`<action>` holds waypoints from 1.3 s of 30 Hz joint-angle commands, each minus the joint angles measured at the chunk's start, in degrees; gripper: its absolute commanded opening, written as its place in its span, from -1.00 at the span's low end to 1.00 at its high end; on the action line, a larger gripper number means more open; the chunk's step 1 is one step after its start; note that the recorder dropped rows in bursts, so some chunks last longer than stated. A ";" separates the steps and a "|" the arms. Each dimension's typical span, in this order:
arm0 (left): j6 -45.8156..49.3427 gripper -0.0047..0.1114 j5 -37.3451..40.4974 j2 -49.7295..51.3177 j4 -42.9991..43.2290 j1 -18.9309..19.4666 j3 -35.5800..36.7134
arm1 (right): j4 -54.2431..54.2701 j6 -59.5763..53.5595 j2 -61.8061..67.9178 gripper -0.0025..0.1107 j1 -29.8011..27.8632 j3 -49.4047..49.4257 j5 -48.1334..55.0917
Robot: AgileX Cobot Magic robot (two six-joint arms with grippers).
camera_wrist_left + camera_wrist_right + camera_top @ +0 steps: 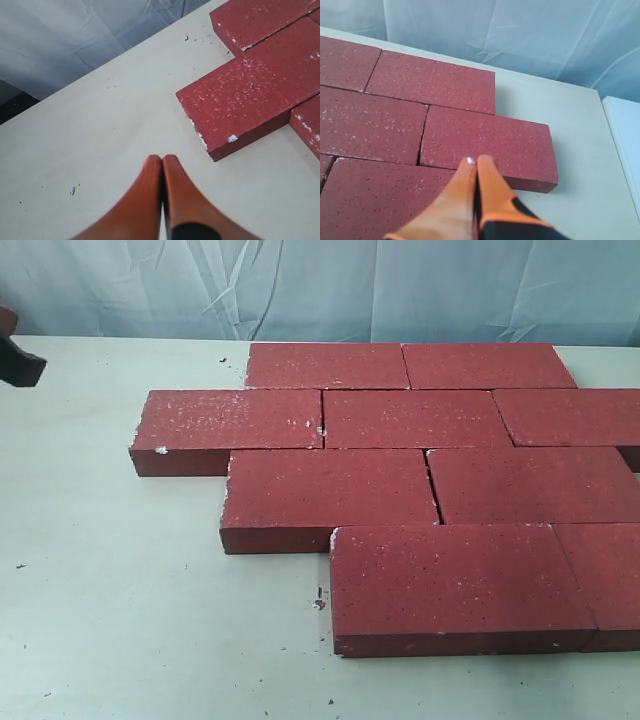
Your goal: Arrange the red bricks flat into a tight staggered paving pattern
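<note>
Left tool (161,159) and right tool (474,161): orange, tapered, black at base

This looks like a robot test lab: a wrinkled pale-blue cloth backdrop (400,290) hangs behind a plain cream-white counter (120,590) dotted with small gritty crumbs (319,604).

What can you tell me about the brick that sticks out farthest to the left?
That brick is a dark red, rough-grained slab speckled white, with chipped whitish corners. It lies flat on the pale table, its left end jutting beyond the neighbouring rows. Other bricks touch its right end and both long sides.
</note>
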 commanded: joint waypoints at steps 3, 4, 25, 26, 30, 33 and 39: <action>-0.42 -0.92 -3.36 -8.45 -1.83 -0.03 6.38 | -0.48 2.84 -7.05 -0.97 -0.26 7.00 -6.57; -0.42 -0.92 -3.83 -9.51 -1.94 -0.03 7.20 | -0.48 2.84 -8.12 -0.97 -0.26 7.98 -7.24; -0.30 -0.92 -11.11 -27.04 -4.57 -0.03 16.34 | 6.96 4.00 -17.46 -0.97 -0.26 14.12 -11.82; -0.30 -0.92 -11.11 -27.04 -4.57 -0.03 16.34 | 6.96 4.00 -17.46 -0.97 -0.26 14.12 -11.82; -0.20 -0.92 -11.11 -27.03 -6.45 -0.03 16.34 | 6.96 4.00 -17.46 -0.97 -0.26 14.12 -11.82; -0.32 -0.92 -12.76 -27.52 -6.15 -0.03 16.34 | 6.96 4.00 -17.46 -0.97 -0.26 14.12 -11.82; -1.52 -0.92 -16.89 -33.87 -4.40 -0.03 19.86 | 6.96 4.00 -17.46 -0.97 -0.26 14.12 -11.69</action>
